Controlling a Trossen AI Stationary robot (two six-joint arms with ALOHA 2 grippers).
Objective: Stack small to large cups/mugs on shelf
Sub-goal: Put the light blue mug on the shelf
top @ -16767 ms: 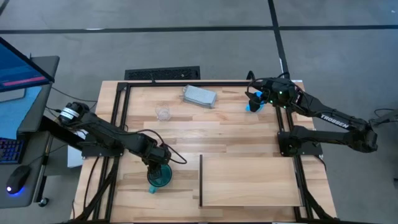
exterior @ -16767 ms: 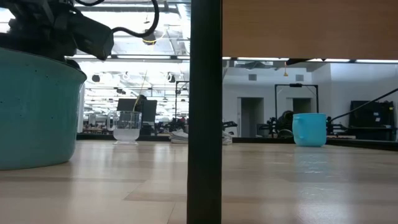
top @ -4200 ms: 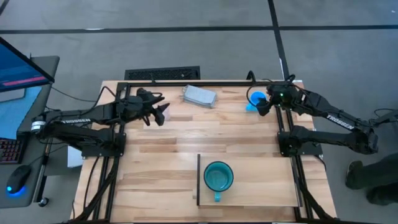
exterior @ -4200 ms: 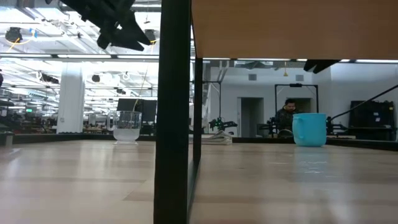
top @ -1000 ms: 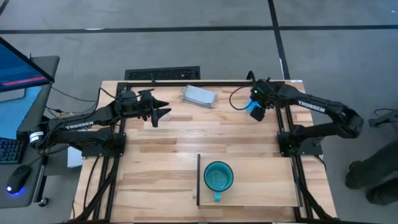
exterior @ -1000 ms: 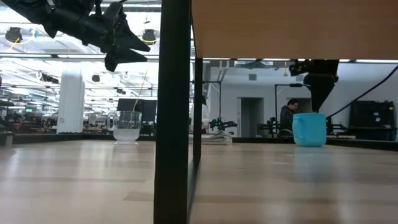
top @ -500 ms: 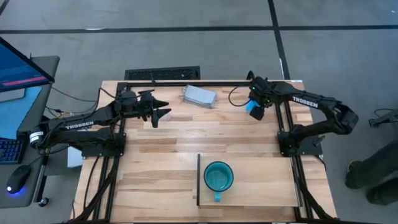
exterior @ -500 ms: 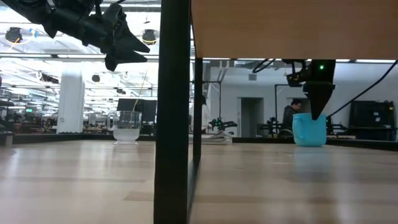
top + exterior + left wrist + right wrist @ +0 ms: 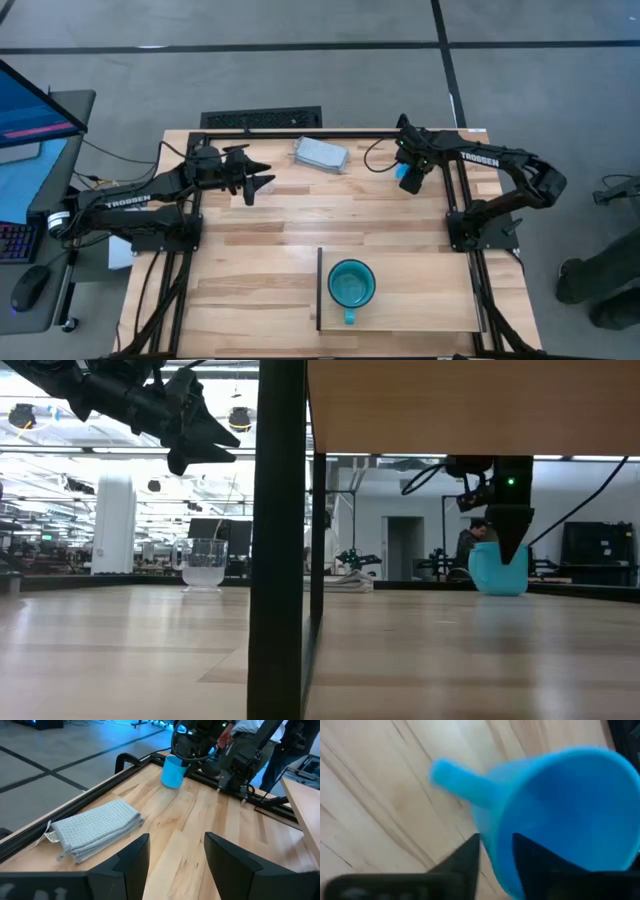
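The bright-blue mug point(image 9: 402, 177) stands at the table's far right, with my right gripper point(image 9: 409, 170) down on its rim from above and closing on its wall; its handle point(image 9: 457, 782) sticks out sideways. The clear cup point(image 9: 204, 564) rests on its base at the far left. My left gripper point(image 9: 200, 440) hovers open well above it, its fingers point(image 9: 132, 862) empty. The teal mug point(image 9: 350, 284) sits upright on the shelf point(image 9: 420, 290) near its dark upright edge, handle toward the near side. My right gripper has the blue mug's wall at the rim point(image 9: 496, 827) between its two fingers, one finger inside point(image 9: 532, 857) the mug and one outside point(image 9: 465, 860). The fingers point down from above. The mug point(image 9: 500, 570) stands upright, its bottom still at the tabletop.
A folded grey-blue cloth point(image 9: 320, 154) lies at the far middle between the two arms. Black frame rails point(image 9: 190, 200) run along the table's left, right and far sides. Bare slatted tabletop point(image 9: 330, 215) spreads across the middle. A person stands in the room behind the table point(image 9: 468, 545).
My right gripper has come down onto the blue mug's rim and shifted slightly toward the table's near edge. The mug, upright before, is still upright. My left arm has risen and moved sideways.
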